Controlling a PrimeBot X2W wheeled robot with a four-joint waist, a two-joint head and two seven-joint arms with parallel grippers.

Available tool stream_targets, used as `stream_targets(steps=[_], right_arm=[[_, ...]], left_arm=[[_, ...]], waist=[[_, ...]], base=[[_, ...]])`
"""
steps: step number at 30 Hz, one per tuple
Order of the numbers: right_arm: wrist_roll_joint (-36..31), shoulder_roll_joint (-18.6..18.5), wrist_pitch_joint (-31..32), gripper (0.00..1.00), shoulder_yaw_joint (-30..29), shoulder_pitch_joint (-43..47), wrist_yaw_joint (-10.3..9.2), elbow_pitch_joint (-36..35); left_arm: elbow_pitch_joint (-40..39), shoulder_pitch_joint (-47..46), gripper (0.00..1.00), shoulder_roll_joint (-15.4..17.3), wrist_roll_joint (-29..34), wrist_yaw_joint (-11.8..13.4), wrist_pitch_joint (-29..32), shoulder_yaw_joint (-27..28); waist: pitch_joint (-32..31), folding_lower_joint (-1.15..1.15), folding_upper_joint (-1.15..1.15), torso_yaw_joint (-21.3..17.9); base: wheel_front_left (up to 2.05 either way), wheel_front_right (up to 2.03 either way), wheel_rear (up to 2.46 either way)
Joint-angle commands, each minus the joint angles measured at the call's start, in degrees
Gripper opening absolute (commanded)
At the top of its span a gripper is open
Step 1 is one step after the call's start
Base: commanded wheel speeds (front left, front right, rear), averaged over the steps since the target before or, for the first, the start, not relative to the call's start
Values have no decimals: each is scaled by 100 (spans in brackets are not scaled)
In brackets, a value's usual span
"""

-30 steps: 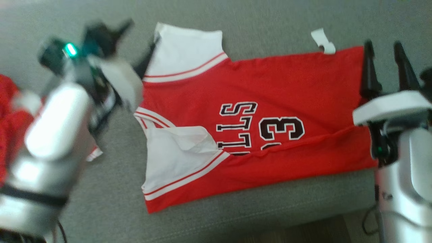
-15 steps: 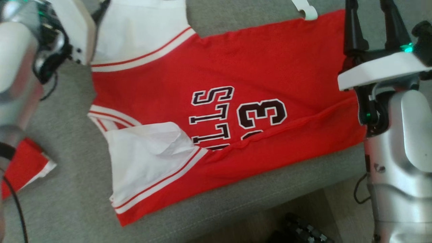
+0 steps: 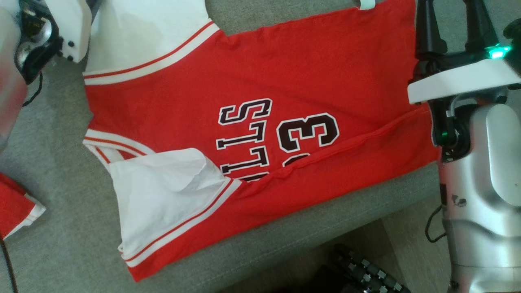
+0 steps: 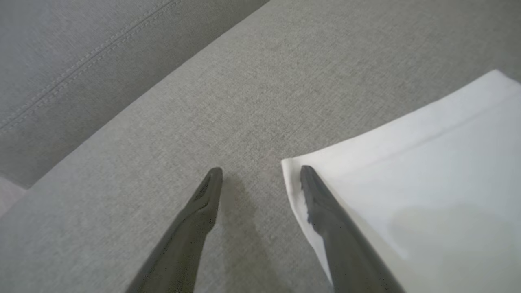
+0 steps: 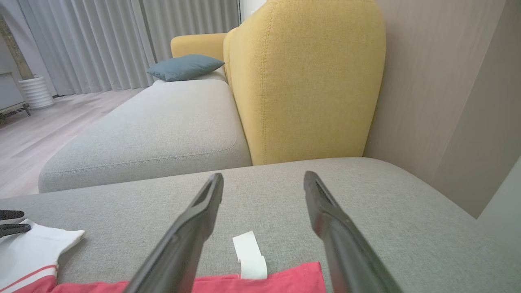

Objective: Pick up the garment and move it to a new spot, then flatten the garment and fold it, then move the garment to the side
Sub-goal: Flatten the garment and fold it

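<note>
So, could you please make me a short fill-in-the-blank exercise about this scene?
The sofa seat under the jersey is ____. One finger of the left gripper overlaps the jersey's ____ sleeve. Both it and the right gripper stand ____. The backrest ahead of the right gripper is ____.
Missing: grey; white; open; yellow.

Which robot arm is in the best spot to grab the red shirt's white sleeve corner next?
Probably left. The left gripper, open, sits at the corner of the white sleeve of the red basketball jersey, one finger over its edge. The right gripper, also open, is at the far hem.
</note>
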Motion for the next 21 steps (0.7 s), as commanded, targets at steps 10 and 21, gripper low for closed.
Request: stream_targets(steps=[10,21], right_arm=[[-26,-26,-71,100,-155,-101,21,74],[-343,-26,-62,100,-472,-252,21,564]], left_arm=[[-356,-234,53,192,-916,9,196,-604],[-454,-146,0,66,-1418,9,-578,-867]], waist=[[-10,0,0,26],[-399,0,0,361]], base=[[0,0,0],[0,0,0]])
